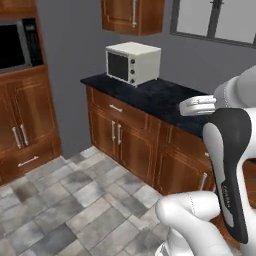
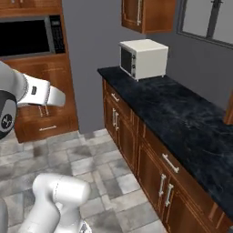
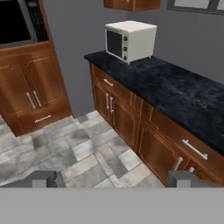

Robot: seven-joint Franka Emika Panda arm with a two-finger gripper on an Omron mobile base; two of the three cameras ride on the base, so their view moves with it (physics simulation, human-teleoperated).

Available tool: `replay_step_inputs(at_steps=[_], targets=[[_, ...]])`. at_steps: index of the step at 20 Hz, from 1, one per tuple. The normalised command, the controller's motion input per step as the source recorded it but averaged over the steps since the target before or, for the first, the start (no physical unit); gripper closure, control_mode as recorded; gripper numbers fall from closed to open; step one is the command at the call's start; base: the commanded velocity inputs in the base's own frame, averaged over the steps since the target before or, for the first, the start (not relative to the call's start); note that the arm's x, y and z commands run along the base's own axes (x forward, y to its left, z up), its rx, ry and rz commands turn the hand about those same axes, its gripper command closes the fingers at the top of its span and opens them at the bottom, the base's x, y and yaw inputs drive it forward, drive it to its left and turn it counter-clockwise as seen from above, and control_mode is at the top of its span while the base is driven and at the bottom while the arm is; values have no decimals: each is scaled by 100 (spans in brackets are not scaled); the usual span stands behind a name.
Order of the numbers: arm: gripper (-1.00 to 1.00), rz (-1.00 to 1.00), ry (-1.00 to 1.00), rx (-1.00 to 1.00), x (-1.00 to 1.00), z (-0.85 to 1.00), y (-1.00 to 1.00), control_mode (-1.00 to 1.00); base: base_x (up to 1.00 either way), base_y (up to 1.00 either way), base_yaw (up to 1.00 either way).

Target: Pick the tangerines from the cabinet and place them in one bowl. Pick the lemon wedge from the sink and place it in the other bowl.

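From where I stand, no tangerines, bowls or sink are in sight. The wall cabinet (image 1: pixel 133 15) hangs above the white toaster oven (image 1: pixel 133 62) on the black counter (image 2: pixel 182 118). The gripper (image 3: pixel 113 178) hangs spread and empty over the floor, likely mid-transit.

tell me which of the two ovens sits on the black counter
The white toaster oven, standing at the far end of the black counter. The other, the black microwave, is built into the tall wooden cabinet, not on the counter.
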Motion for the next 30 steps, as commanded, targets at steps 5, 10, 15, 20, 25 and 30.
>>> replay_step_inputs(at_steps=[5,10,15,20,25,30], targets=[[-100,0,0,0,0,0,0,100,32,-42,-57],[-100,0,0,0,0,0,0,100,33,-33,-55],[-100,0,0,0,0,0,0,100,41,-4,-51],[-100,0,0,0,0,0,0,100,46,5,-47],[-100,0,0,0,0,0,0,100,70,23,-23],[-100,0,0,0,0,0,0,100,80,20,-10]])
